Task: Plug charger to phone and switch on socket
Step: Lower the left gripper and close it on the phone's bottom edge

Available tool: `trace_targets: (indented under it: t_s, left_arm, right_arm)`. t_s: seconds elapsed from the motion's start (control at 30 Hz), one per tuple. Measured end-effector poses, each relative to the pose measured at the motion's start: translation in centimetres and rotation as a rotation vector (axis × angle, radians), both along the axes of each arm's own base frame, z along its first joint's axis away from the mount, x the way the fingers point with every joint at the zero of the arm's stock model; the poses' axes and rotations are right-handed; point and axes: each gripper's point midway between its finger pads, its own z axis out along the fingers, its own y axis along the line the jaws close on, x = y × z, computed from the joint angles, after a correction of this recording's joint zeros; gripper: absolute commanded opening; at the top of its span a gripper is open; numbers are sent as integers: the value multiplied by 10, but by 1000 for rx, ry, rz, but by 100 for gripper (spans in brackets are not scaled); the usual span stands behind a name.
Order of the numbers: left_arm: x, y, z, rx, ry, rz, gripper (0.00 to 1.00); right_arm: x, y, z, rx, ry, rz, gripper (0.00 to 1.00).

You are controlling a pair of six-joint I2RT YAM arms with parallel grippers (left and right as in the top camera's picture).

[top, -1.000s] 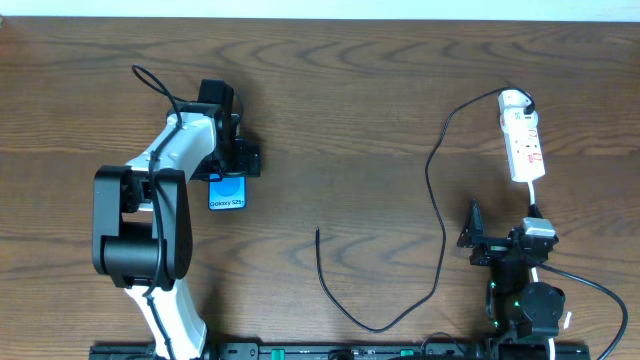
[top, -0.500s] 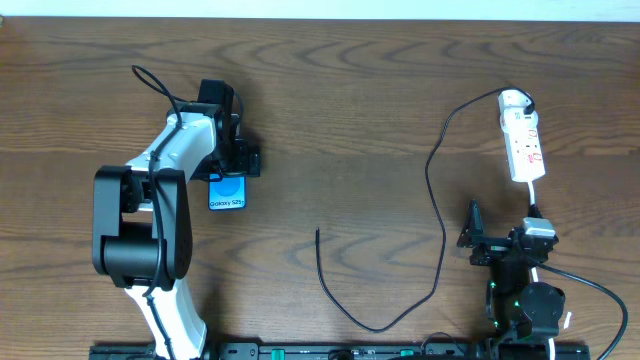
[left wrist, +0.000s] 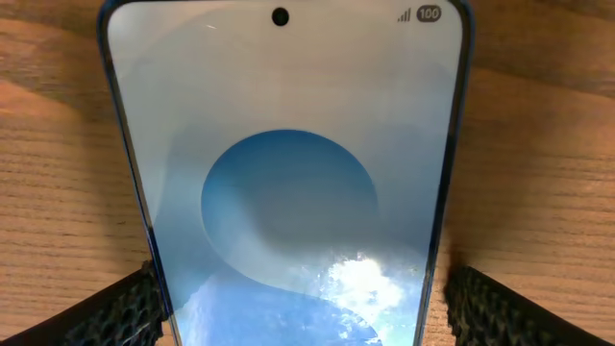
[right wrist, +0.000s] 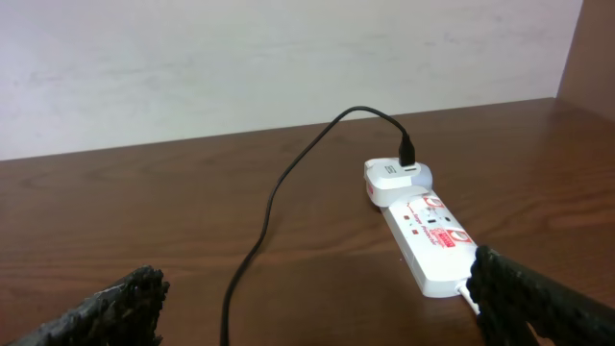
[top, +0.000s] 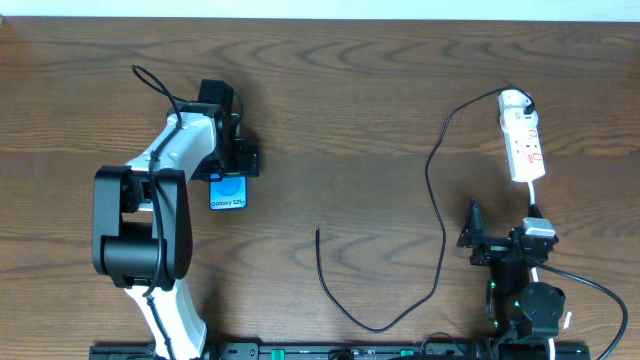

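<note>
Almost nothing is changing from a second ago. My left arm is staying parked over the phone (top: 228,192), and the phone, the cable and the power strip are lying just where they were on the worktop (top: 340,100). So I am judging that the task is not moving forward yet and I am still at the step of taking hold of the phone.

My left fingers (top: 232,168) are straddling the phone. In the wrist view the pads (left wrist: 125,308) are sitting right at its two long edges, screen up between them. I cannot tell whether they are already pressing on it or only standing beside it.

My right fingers (right wrist: 317,269) are spread wide and holding nothing. They are waiting well to the right of the phone, close to my base.

The charger cable (top: 437,200) is trailing across the worktop. Its free tip (top: 317,232) is resting to the right of the phone and a little nearer me, apart from it, so nothing is plugged into the phone. The cable's other end is already sitting in the white adapter (right wrist: 399,173) at the rounded end of the power strip (top: 523,145), far to the right of the phone. I am expecting the plugging and the switch to come after this grasp.
</note>
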Motion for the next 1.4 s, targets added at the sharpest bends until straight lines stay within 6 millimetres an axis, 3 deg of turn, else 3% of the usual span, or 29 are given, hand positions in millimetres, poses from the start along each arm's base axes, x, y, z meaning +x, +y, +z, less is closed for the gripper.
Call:
trace_targets:
  t_s: [1.4]
  left_arm:
    - [1, 0, 0, 0, -4, 0, 82]
  right_arm:
    - [0, 0, 0, 0, 0, 0, 99]
